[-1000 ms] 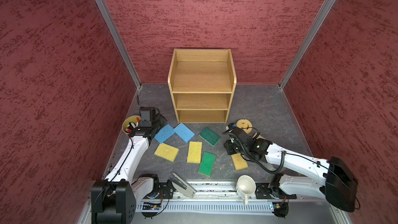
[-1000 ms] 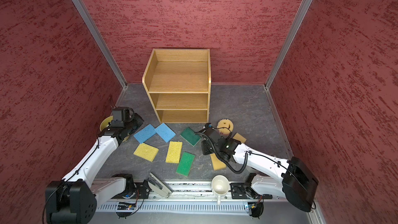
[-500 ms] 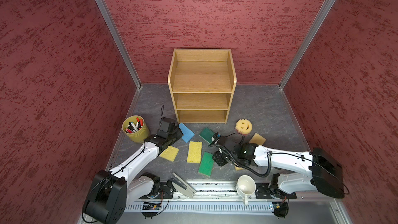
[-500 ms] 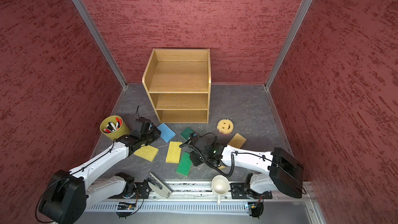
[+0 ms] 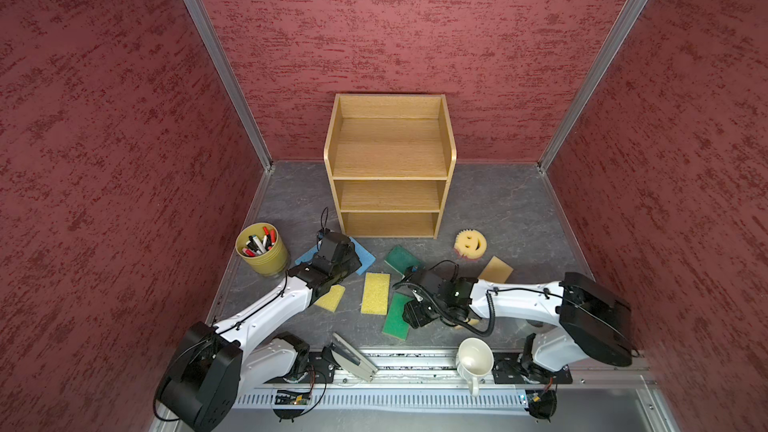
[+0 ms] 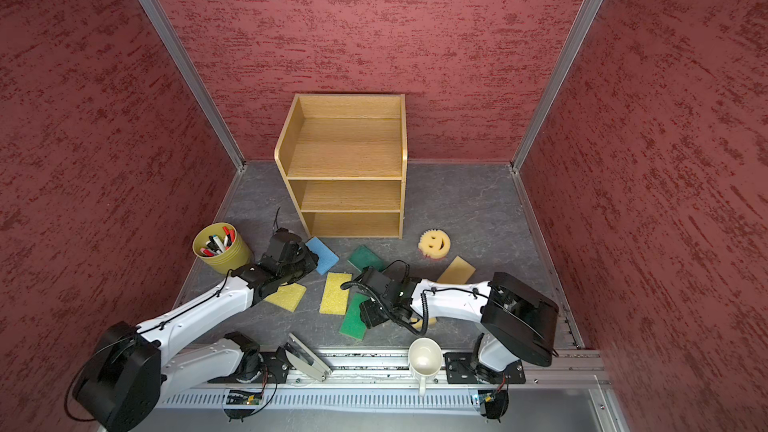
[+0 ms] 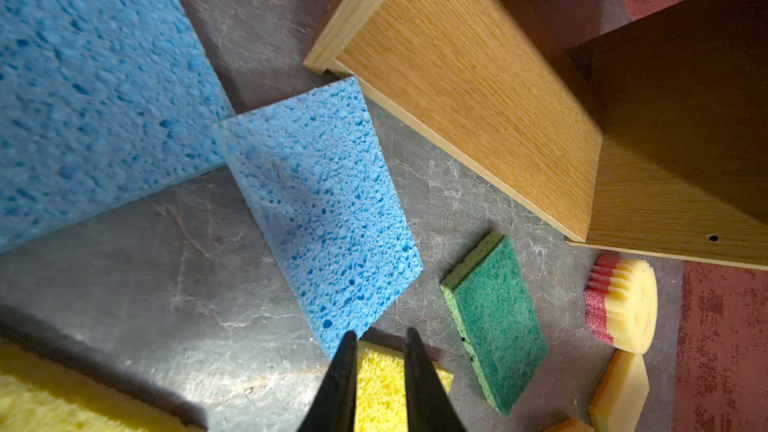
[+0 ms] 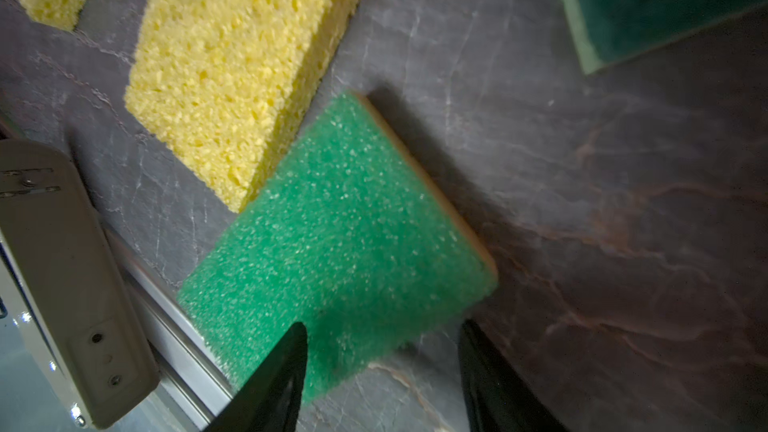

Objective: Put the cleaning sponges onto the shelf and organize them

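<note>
The oak shelf [image 5: 388, 147] stands empty at the back. On the grey floor in front lie two blue sponges [image 5: 363, 258] [image 7: 324, 218], two green ones [image 5: 401, 257] [image 5: 394, 322], two yellow ones [image 5: 376, 292] [image 5: 330, 297], a round smiley sponge [image 5: 470, 243] and a tan one [image 5: 495, 270]. My left gripper [image 7: 380, 336] hovers at the nearer blue sponge's corner, slightly open, with nothing between its fingers. My right gripper [image 8: 383, 326] stands open over a corner of the front green sponge [image 8: 340, 234]. Another tan sponge [image 6: 424, 322] peeks from under the right arm.
A yellow cup of pens [image 5: 262, 249] stands at the left near the wall. A white mug [image 5: 475, 360] and a grey flat tool [image 5: 353, 357] sit on the front rail. Red walls close in both sides and the back.
The left arm swung from the pen cup rightward to the blue sponges. The right arm moved left and forward to the front green sponge. Both jaws opened.
</note>
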You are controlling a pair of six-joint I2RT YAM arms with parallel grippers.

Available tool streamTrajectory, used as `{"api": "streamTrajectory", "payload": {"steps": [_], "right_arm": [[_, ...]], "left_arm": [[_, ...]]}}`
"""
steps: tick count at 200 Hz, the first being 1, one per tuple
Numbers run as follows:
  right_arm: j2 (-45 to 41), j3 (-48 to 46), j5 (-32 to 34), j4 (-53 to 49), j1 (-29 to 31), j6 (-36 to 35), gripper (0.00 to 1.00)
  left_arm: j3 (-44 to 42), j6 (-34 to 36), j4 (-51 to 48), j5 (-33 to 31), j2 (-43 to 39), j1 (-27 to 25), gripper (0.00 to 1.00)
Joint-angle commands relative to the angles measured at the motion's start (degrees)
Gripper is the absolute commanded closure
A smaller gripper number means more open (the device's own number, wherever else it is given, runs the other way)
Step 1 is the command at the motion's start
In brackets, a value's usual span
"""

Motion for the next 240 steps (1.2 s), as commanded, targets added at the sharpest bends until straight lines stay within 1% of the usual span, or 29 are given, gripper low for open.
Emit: {"api": "streamTrajectory", "payload": {"steps": [1, 15, 23, 39, 40, 43, 44, 47, 48, 53, 70, 83, 111, 145, 176, 185, 219, 230, 240], "right_arm": [[2.28, 0.86, -3.89, 2.76, -2.08, 2.74, 0.43], [2.34, -0.28, -5.37, 5.18, -3.56, 3.80, 0.44], [2.09, -0.91, -5.85, 6.39, -4.52, 4.12, 0.47], [1.98, -1.19, -6.06, 7.75, -6.28, 4.78, 0.57], [1.99, -1.17, -6.06, 7.81, -6.37, 4.78, 0.59], [1.96, -1.07, -6.00, 7.89, -6.64, 4.92, 0.61], [1.93, -1.02, -6.00, 7.93, -6.73, 4.93, 0.64], [1.96, -0.86, -5.87, 8.04, -6.93, 4.91, 0.66], [1.98, -0.78, -5.87, 8.04, -7.01, 4.89, 0.68], [1.94, -0.44, -5.57, 8.11, -7.24, 4.82, 0.71], [2.15, 0.98, -4.75, 8.04, -7.64, 4.17, 0.80], [2.80, 2.45, -4.89, 7.73, -7.72, 3.93, 0.84], [3.56, 4.57, -4.75, 7.31, -7.85, 3.48, 1.00], [2.58, 9.22, -2.80, 2.66, -8.01, 1.28, 1.00], [1.30, 13.81, 0.26, -1.07, -8.47, -0.64, 1.00], [1.36, 15.02, 1.05, -1.68, -8.65, -1.00, 1.00], [2.14, 18.26, 4.44, 0.13, -9.80, -0.45, 1.00], [2.81, 19.32, 4.03, 1.77, -10.11, 0.26, 1.00], [3.46, 20.30, 2.94, 3.72, -10.38, 0.77, 1.00]], "left_arm": [[-0.11, -0.66, 3.71, -0.84, 1.93, -0.85, 0.78], [0.51, -0.88, 4.75, -0.27, 3.51, -1.28, 0.78], [0.90, -0.92, 5.19, -0.12, 4.39, -1.64, 0.78], [1.74, -0.89, 5.62, -0.12, 5.74, -2.54, 0.78], [1.81, -0.91, 5.61, -0.16, 5.82, -2.60, 0.78], [1.99, -0.87, 5.53, -0.12, 5.97, -2.69, 0.78], [2.02, -0.81, 5.53, -0.16, 6.03, -2.76, 0.78], [2.06, -0.69, 5.60, -0.12, 6.15, -2.91, 0.78], [2.06, -0.72, 5.52, -0.21, 6.16, -2.92, 0.78], [2.25, -0.53, 5.40, -0.20, 6.25, -3.22, 0.78], [2.50, 0.36, 4.37, -1.06, 5.42, -3.78, 0.79], [2.34, 0.58, 3.60, -2.30, 3.75, -4.04, 0.79], [1.19, 1.00, 2.82, -3.95, -1.25, -4.07, 0.79], [-0.56, 2.60, 1.35, -4.42, -8.27, -4.10, 0.76], [-2.72, 4.35, -0.90, -5.46, -15.52, -4.23, 0.54], [-4.03, 4.58, -0.38, -5.33, -17.82, -4.20, 0.49], [-8.60, 3.97, 2.42, -2.44, -25.53, -4.27, 0.37], [-10.21, 2.79, 3.73, -1.09, -27.38, -4.29, 0.31], [-11.58, 1.66, 5.51, 0.39, -28.69, -4.29, 0.29]]}}
